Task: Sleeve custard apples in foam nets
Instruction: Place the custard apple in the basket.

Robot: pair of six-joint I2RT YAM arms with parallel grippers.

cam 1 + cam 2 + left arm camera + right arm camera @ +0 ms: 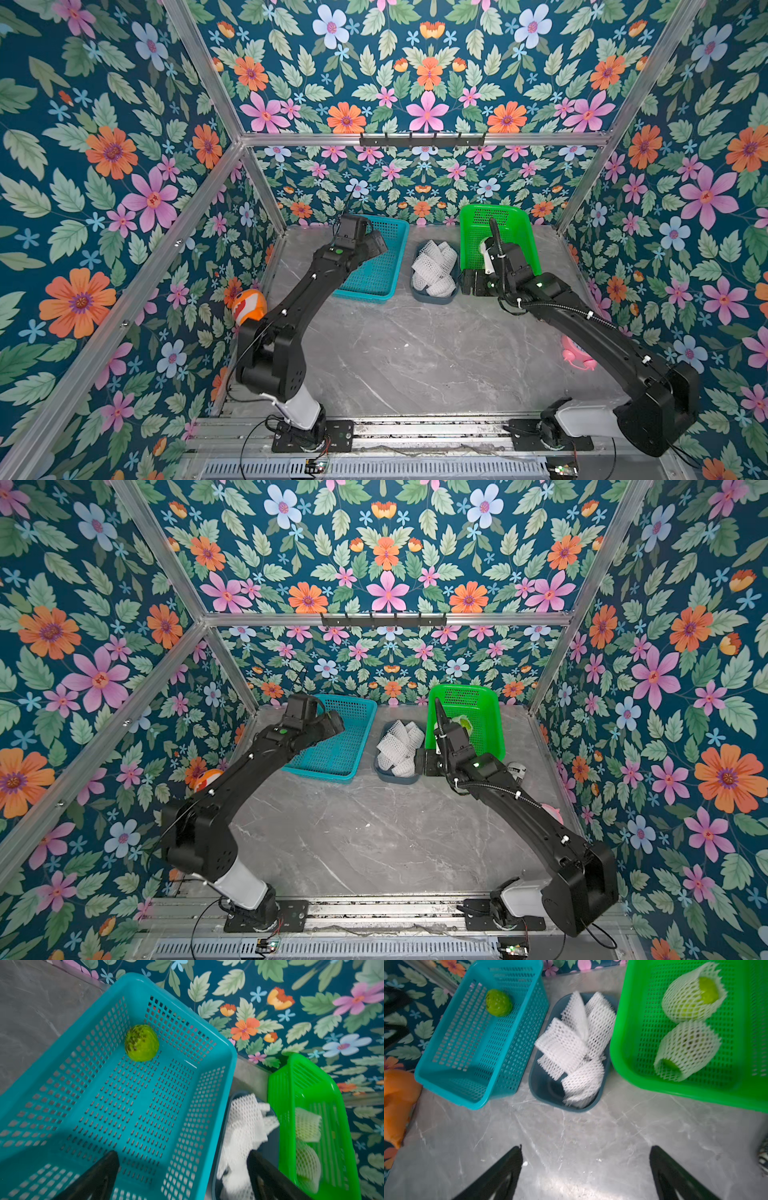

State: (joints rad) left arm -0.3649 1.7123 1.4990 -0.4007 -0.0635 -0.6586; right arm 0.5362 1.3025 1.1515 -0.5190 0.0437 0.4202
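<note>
Looking through the wrist cameras, more is learned than from above. In both top views the inside of the teal basket (374, 274) is partly covered by the left arm, and no bare fruit is seen there. In the left wrist view one unsleeved custard apple (142, 1043) is shown at the far end of this basket, on its floor and close to the far wall. The left gripper (182, 1153) is held above the near part of the basket, its fingers spread wide with nothing between them. The fruit lies well apart from it, beyond the fingertips. The right gripper (585, 1147) is also spread and empty, above the bare table (571, 1126), on the near side of the grey bin (542, 1084) of loose foam nets (577, 1049). Two sleeved custard apples (691, 999) are seen touching in the green basket (633, 1043). The bare fruit is bright green and bumpy, with dark patches.
</note>
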